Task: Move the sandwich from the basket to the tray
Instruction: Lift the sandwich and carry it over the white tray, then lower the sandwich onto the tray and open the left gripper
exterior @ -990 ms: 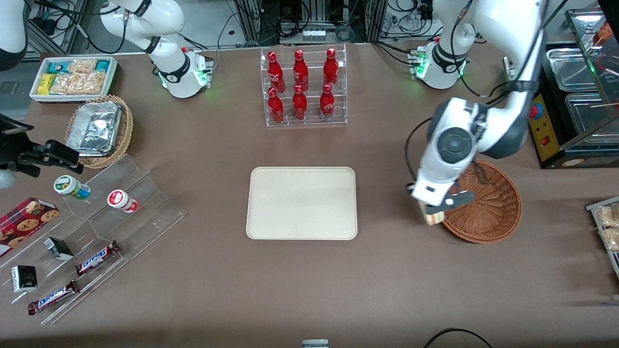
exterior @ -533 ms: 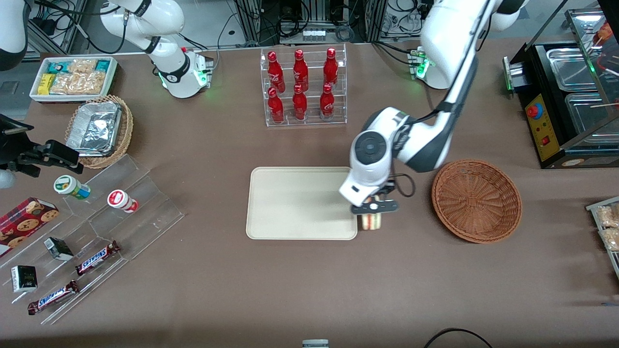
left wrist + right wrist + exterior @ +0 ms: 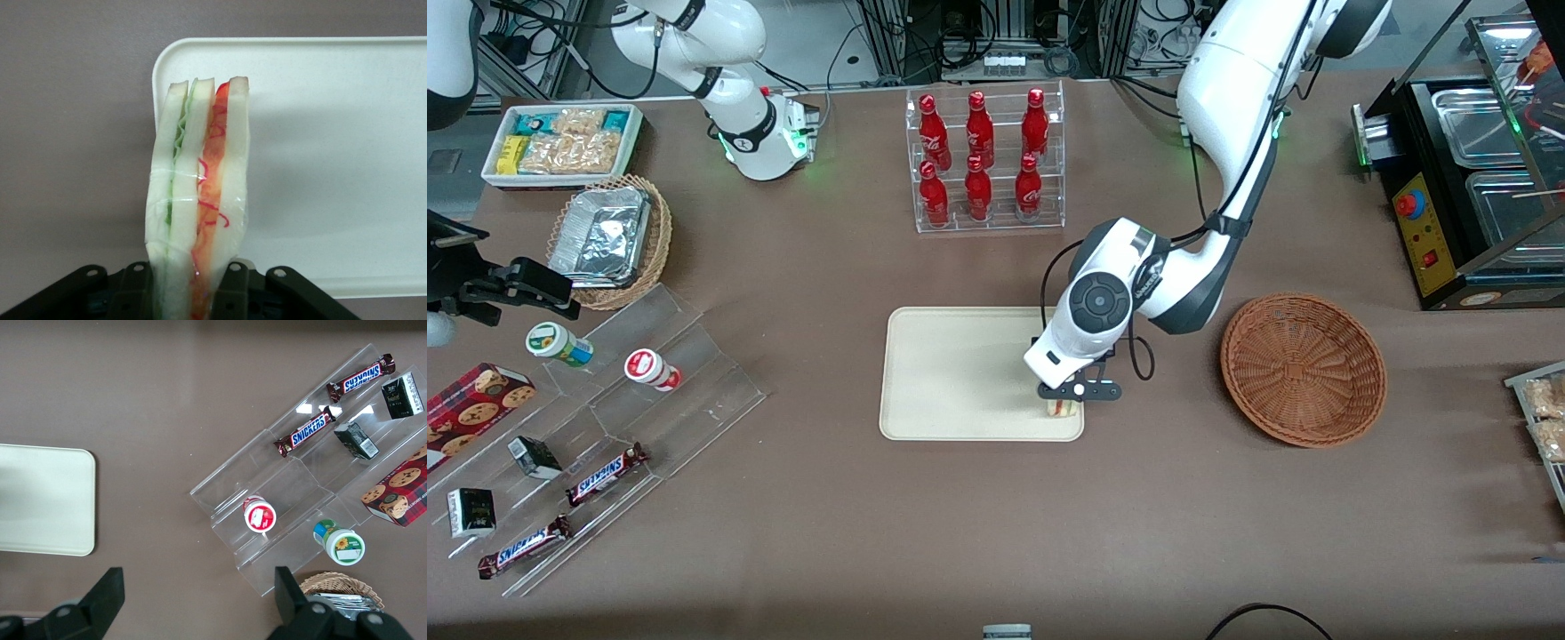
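Sandwich transfer is close to its end, judged from how the things lie now. Starting with the biggest thing, the table [image 3: 996, 516] carries the tray [image 3: 951, 373] at its middle and the round brown basket [image 3: 1303, 369] toward the working arm's end; the basket is empty. One second ago the left arm was at the basket's rim with the sandwich, half a second ago it hung just beside the tray's edge, and now it has come over the tray's corner nearest the basket and the front camera. This means the carrying part is nearly done and only the lowering and the release are left. The gripper [image 3: 1069, 391] hangs above that corner, and in the wrist view its two black fingers [image 3: 137, 287] press the sandwich [image 3: 197, 200] from both sides, so it is closed on it. The sandwich stands on its edge, with green filling in one layer and red in the other, and a clear wrap around it. I cannot tell whether it touches the tray already. In my judgement the next move needs a small descent and then opening, because such a thin standing wedge can tip over when it is let go.
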You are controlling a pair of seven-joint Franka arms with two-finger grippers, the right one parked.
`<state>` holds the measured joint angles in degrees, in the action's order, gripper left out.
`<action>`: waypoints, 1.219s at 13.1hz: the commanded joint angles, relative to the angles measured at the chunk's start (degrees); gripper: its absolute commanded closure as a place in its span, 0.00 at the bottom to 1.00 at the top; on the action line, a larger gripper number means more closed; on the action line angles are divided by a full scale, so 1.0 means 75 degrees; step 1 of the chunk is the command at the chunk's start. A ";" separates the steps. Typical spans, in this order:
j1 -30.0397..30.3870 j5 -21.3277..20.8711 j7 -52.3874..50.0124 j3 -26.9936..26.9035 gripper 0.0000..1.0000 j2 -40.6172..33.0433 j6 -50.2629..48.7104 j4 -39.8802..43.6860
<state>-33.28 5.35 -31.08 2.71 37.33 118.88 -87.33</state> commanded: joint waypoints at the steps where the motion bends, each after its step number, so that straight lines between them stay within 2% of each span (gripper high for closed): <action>1: -0.0075 0.0083 -0.0308 0.0037 0.73 0.0810 0.0203 0.0745; 6: -0.0274 0.0107 -0.0332 0.0072 0.73 0.0847 0.0204 0.0746; 10: -0.0297 0.0036 -0.0344 0.0061 0.61 0.0987 0.0180 0.0734; 12: -0.0309 0.0025 -0.0332 0.0061 0.41 0.1058 0.0192 0.0734; 14: -0.0298 -0.0010 -0.0332 0.0061 0.25 0.0988 0.0157 0.0734; 15: -0.0286 -0.0022 -0.0344 0.0061 0.04 0.0895 0.0134 0.0757; 16: -0.0274 -0.0022 -0.0425 0.0037 0.00 0.0732 0.0110 0.0734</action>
<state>-34.89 5.47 -32.84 3.56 44.40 120.83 -82.76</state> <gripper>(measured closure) 0.198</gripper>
